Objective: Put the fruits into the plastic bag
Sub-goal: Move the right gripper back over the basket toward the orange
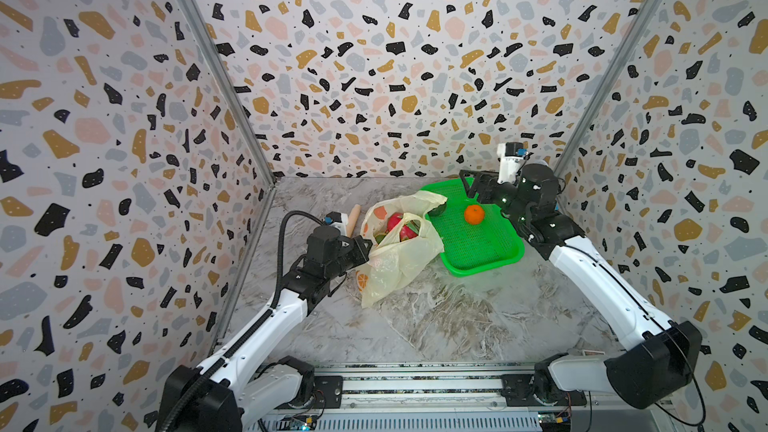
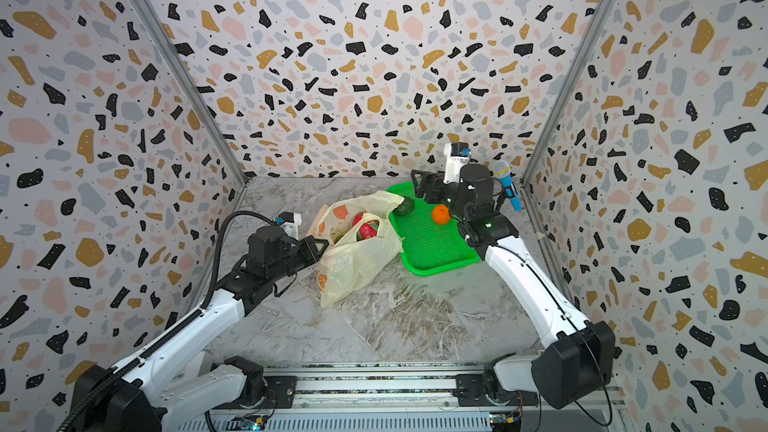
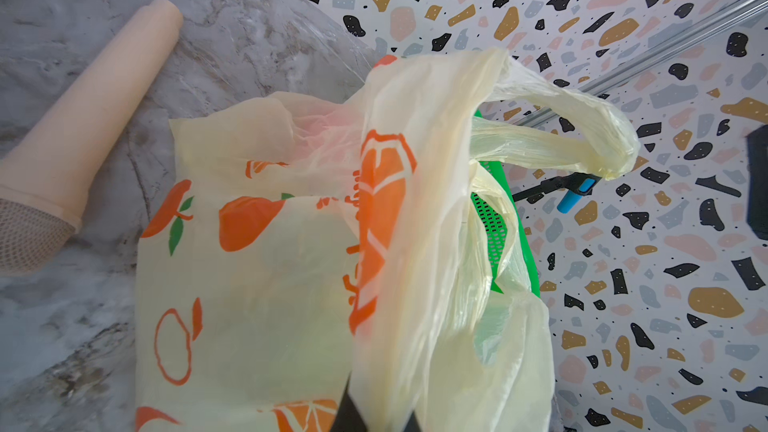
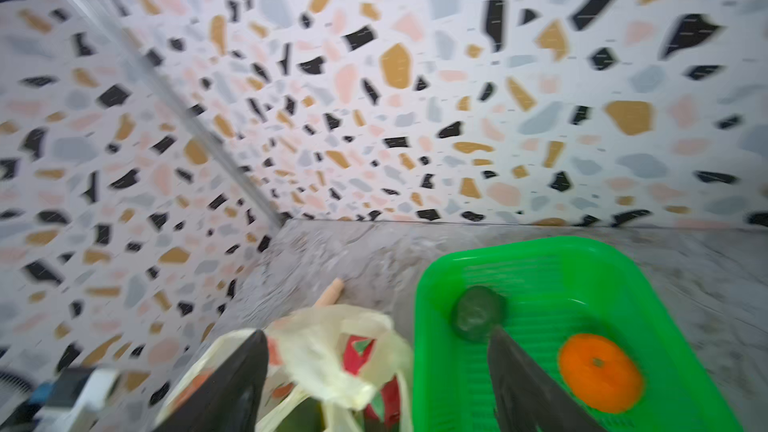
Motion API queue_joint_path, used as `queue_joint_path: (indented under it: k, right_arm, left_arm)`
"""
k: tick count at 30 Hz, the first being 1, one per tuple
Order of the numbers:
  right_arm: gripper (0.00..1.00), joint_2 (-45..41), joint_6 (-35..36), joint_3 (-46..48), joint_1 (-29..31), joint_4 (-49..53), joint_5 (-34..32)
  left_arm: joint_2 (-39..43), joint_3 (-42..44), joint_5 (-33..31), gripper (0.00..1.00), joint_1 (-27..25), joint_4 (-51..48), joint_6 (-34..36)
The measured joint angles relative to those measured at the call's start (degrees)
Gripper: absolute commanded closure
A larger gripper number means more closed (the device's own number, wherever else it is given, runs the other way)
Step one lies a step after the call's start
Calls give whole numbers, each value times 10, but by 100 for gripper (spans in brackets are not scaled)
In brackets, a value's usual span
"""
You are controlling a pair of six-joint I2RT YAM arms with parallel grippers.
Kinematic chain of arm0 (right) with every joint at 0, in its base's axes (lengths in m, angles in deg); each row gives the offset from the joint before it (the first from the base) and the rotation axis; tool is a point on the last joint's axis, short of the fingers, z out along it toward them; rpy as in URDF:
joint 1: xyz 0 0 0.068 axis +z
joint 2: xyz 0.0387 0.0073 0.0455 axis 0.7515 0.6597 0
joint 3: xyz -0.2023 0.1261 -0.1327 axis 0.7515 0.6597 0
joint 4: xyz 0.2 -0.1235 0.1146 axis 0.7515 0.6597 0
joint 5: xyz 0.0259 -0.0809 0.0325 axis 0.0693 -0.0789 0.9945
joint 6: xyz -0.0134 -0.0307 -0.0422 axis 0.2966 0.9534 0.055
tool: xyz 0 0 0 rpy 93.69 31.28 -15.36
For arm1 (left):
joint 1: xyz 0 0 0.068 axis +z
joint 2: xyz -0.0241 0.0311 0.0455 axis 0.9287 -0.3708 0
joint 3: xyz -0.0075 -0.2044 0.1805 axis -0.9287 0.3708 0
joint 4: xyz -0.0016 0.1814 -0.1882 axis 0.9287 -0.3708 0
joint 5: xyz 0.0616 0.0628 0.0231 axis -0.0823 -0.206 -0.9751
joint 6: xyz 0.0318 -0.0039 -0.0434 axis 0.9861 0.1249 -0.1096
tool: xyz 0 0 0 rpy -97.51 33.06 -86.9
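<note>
On the green basket (image 1: 478, 251) lie the orange (image 1: 474, 214) and avocado (image 2: 404, 206); right jaws gape empty above its far rim; left jaws pinch the plastic bag (image 1: 399, 263); best to close squarely around the avocado, bag mouth held wide.

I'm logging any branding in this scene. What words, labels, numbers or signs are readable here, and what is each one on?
Nothing here reads as a full word or number.
plastic bag: orange printed strokes beside its orange-slice picture, cut off by a fold; unreadable.
sticker low on the left arm: barcode-like marks, too small to read.
</note>
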Motion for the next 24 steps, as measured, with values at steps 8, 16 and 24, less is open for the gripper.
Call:
queue_joint_path:
  k: [8, 16, 24]
  right_arm:
    - [12, 237, -18, -75, -54, 92, -54]
    - [4, 373, -25, -157, -74, 166, -70]
    - [4, 424, -42, -210, -77, 178, -68]
  left_arm:
    - [-11, 0, 3, 100, 0, 2, 0]
    - [-14, 3, 3, 100, 0, 5, 1]
    - [-31, 5, 5, 100, 0, 16, 5]
